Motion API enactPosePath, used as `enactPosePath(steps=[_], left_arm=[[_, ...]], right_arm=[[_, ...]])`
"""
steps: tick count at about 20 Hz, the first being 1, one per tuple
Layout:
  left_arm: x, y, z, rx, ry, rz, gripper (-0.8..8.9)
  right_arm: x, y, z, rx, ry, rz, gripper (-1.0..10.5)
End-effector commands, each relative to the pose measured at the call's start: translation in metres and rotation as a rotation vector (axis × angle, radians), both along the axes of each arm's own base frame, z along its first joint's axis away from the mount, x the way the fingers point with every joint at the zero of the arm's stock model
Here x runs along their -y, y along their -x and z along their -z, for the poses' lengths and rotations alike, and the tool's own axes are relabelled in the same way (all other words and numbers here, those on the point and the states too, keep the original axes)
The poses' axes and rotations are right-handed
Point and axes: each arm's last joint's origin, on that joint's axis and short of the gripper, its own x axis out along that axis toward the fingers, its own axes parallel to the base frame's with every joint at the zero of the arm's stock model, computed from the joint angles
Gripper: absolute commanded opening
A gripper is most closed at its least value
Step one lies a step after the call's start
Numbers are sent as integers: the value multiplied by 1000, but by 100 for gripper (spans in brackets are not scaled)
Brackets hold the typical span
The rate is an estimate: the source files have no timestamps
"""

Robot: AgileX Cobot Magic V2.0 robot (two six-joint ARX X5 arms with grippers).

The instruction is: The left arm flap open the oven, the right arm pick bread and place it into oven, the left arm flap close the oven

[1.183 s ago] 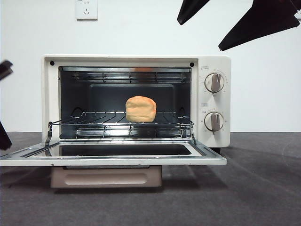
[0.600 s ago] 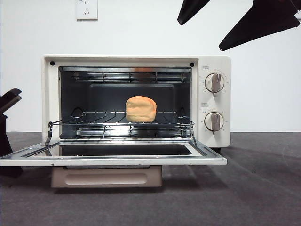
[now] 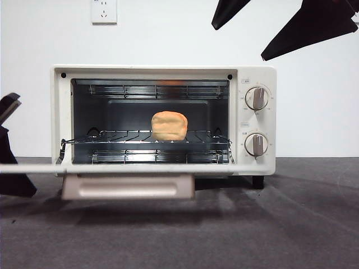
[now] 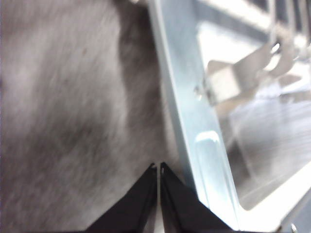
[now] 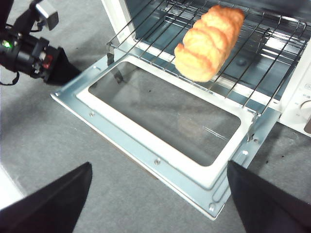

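The cream-white oven [image 3: 255,73] stands open, its door [image 3: 33,168] hinged down and edge-on in the front view, with the beige handle [image 3: 129,186] below it. The golden bread [image 3: 169,125] lies on the wire rack [image 3: 112,137] inside and also shows in the right wrist view [image 5: 209,41]. My left gripper [image 3: 17,182] is shut and empty at the door's left edge. In the left wrist view its tips [image 4: 158,166] sit right beside the door's metal frame [image 4: 189,121]. My right gripper [image 3: 240,40] is open and empty, raised above and in front of the oven.
Grey cloth [image 3: 291,224] covers the table around the oven. A wall socket [image 3: 104,10] is on the white wall behind. Two round knobs [image 3: 257,98] are on the oven's right panel. The left arm's body [image 5: 29,48] shows beside the door [image 5: 146,145] in the right wrist view.
The door has swung up from its low open position to about level with the camera. My left gripper has moved in at the door's left edge. The right gripper has not moved.
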Motion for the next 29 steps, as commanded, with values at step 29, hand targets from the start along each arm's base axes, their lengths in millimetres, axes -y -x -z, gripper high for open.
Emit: enactPosePath(steps=[29], left_arm=[[-1,-4,-76,438,154,-51,18]], right_arm=[[-3,0,-2,-14,-25,11,441]])
